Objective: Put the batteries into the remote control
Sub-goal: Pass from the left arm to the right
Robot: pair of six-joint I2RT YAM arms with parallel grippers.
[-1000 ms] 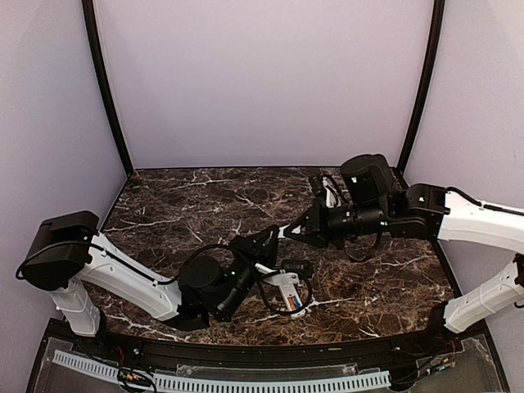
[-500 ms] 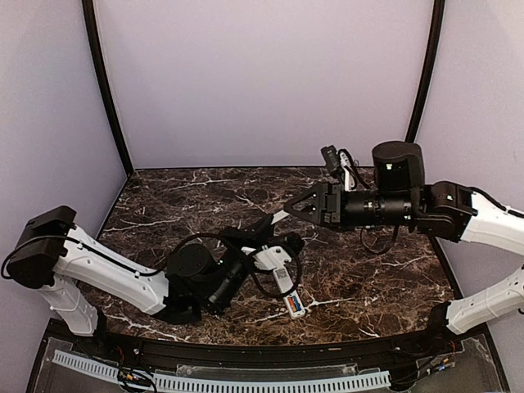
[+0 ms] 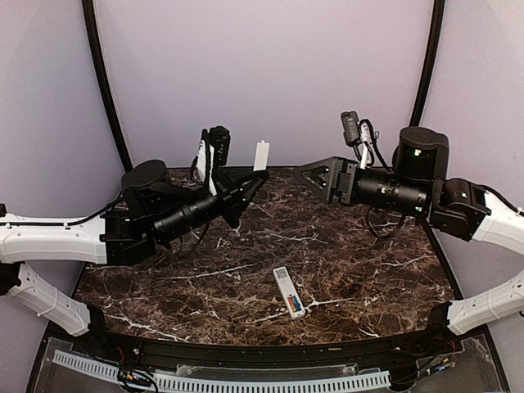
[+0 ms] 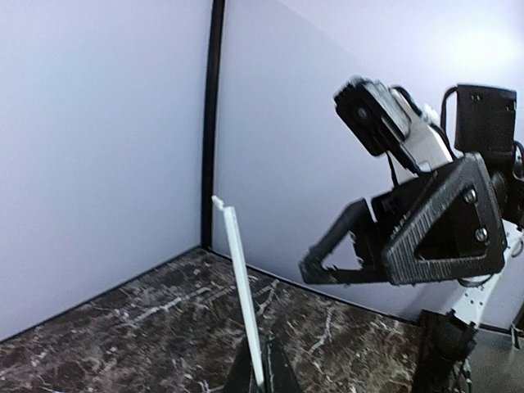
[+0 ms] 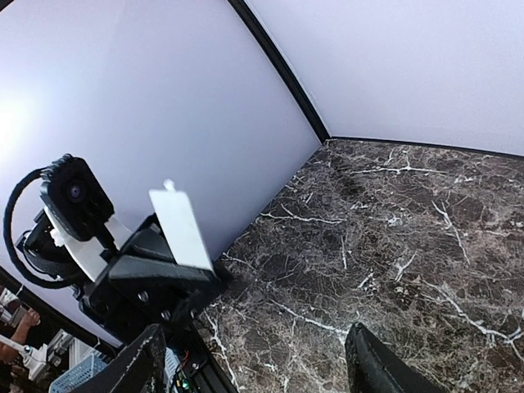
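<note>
Jaws of my left gripper (image 3: pixel 257 179) are clamped shut on the bottom edge of a thin white cover (image 3: pixel 261 155), which stands upright above them. My right gripper (image 3: pixel 309 182) faces it from close by, spread wide and holding nothing. Both hang high above the remote (image 3: pixel 286 289), which lies flat on the table (image 3: pixel 368 278) below them and nearer my bases. Its long axis runs roughly away from me, far end tilted a little left. The batteries (image 3: pixel 294 308), orange-red and blue, seem to sit side by side in its near end, though they are too small to be sure. I judge the cover goes on next. From the top view neither gripper is clearly nearer the remote, but the left has the cover, which it must first pass to the right.
</note>
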